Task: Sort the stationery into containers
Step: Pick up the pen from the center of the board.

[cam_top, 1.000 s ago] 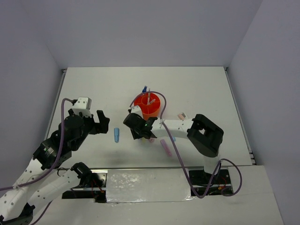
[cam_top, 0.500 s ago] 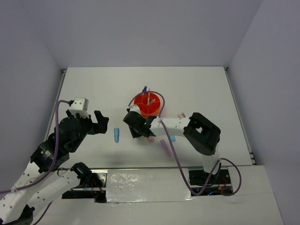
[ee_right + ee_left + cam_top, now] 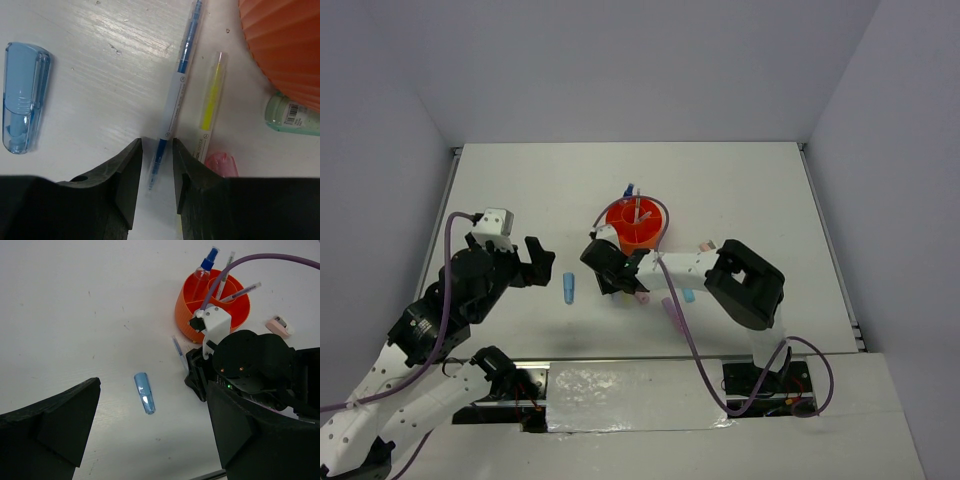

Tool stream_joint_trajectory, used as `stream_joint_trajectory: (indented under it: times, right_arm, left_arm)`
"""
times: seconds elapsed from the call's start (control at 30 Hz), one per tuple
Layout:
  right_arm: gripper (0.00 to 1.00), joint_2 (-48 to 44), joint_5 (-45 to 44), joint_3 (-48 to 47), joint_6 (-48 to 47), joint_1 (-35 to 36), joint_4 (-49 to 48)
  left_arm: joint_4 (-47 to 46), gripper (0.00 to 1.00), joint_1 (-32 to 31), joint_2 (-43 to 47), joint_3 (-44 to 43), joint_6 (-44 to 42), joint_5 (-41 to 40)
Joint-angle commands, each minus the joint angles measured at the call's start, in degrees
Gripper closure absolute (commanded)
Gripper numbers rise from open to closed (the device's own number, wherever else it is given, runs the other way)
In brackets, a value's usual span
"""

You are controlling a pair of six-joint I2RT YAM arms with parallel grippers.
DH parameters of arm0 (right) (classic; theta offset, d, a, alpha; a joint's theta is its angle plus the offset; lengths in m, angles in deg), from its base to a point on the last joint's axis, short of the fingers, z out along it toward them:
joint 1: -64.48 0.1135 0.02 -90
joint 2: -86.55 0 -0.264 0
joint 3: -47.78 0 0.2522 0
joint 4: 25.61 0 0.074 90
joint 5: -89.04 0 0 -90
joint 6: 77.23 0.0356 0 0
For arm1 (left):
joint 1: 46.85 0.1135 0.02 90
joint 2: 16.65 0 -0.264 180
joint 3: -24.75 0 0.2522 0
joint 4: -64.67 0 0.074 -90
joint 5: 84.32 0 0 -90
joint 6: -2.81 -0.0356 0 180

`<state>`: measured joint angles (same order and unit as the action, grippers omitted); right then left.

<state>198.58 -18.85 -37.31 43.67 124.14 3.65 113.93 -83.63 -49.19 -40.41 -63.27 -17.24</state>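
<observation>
Sorting partway — few pens [image 3: 240,291] in the orange organiser [image 3: 187,315]
I have my right gripper [image 3: 156,170] narrow astride the blue pen [image 3: 175,100], unclamped; left gripper [image 3: 152,387] wide — markers [image 3: 144,392] lie loose

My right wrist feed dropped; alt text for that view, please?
The right gripper straddles the lower end of a blue pen lying on the table, jaws not touching it. A yellow highlighter lies alongside, near the orange organiser.

Orange organiser [image 3: 285,40] (upright), blue pen [image 3: 176,90] beside
</observation>
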Motion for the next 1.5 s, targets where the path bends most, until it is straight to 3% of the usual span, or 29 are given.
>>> stream_joint_trajectory:
  times: [0.0,0.1,0.2,0.3,0.33,0.47,0.57,0.77,0.97,1.2,1.4,1.47]
  right_arm:
    - [0.62,2.58,-1.0,-0.13,2.06,0.72,1.63]
    - [0.65,2.49,-1.1,0.49,2.77,1.69,1.19]
    - [0.75,2.93,-1.01,0.06,2.86,2.83,1.63]
    - [0.98,3.37,-1.27,-0.65,2.68,4.49,2.68]
    - [1.0,3.2,-1.27,-0.83,2.42,4.85,2.69]
    - [1.0,-3.55,0.93,3.39,0.57,6.61,-3.53]
    - [1.0,-12.49,3.65,10.67,0.66,6.7,-10.73]
    - [1.0,-26.41,1.19,18.41,0.66,6.96,-13.48]
    - [1.0,-37.12,3.47,25.35,-3.98,8.72,-21.82]
    - [1.0,-42.15,2.6,28.79,-9.18,12.67,-27.36]
    - [0.99,-45.41,2.68,31.25,-10.24,13.29,-30.27]
    - [0.99,-45.32,3.65,31.08,-10.77,13.38,-30.36]
  left_arm:
    - [-2.55,0.01,0.47,-0.16,-0.02,-1.16,0.94]
    - [-2.55,0.01,0.65,-0.25,-0.11,-1.16,1.03]
    - [-2.46,0.01,0.74,0.01,-0.11,-0.2,0.51]
    - [-1.32,0.01,0.91,0.02,-0.46,2.61,-1.16]
    - [-1.14,0.01,1.0,0.01,-0.63,3.49,-1.77]
    - [-0.7,0.01,0.91,0.63,1.56,11.32,0.86]
    - [-5.96,0.01,0.91,1.86,6.3,14.48,9.88]
    - [-15.36,0.01,0.83,1.95,12.46,18.53,21.41]
    - [-20.47,0.01,0.83,-0.86,14.48,19.75,25.55]
    - [-26.63,0.03,0.83,-2.45,16.94,20.99,28.19]
    - [-27.86,0.14,0.83,-2.45,18.0,21.17,29.51]
    - [-28.91,0.33,0.83,-2.27,18.09,21.08,30.56]
